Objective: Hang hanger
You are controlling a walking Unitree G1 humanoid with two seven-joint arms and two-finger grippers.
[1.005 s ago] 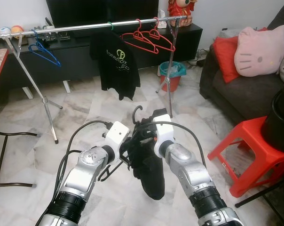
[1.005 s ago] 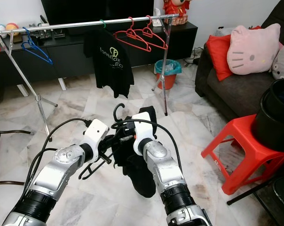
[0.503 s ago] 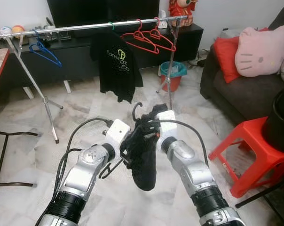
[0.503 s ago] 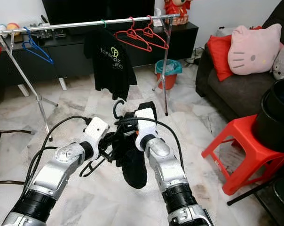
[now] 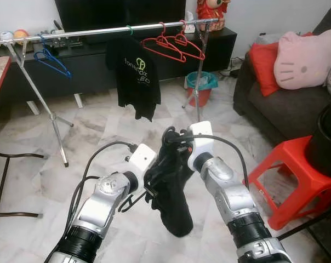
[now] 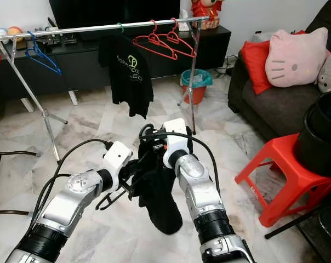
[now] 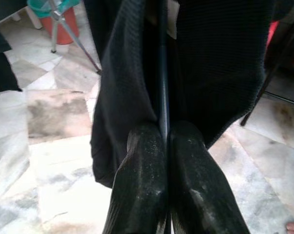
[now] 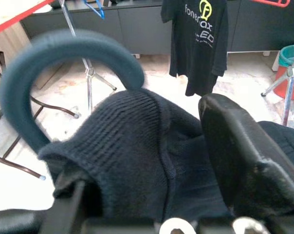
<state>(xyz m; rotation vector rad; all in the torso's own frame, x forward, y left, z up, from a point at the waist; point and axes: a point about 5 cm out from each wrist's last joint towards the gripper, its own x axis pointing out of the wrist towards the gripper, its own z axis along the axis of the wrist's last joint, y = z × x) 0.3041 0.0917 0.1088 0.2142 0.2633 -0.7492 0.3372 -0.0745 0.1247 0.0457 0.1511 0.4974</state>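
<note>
- Since a second ago the right gripper has moved up the hanger [image 5: 166, 143] with its dark knit garment [image 5: 172, 192], toward the rail [image 5: 108, 30].
- Left gripper [image 7: 164, 146] — fingers pressed together on the hanger's thin bar.
- Right gripper [image 8: 152, 161] is open around the knit neck below the hook.
- Load hangs well short of the rail.
- Judgement: light; stiff hook, floppy cloth — hold near the neck.
</note>
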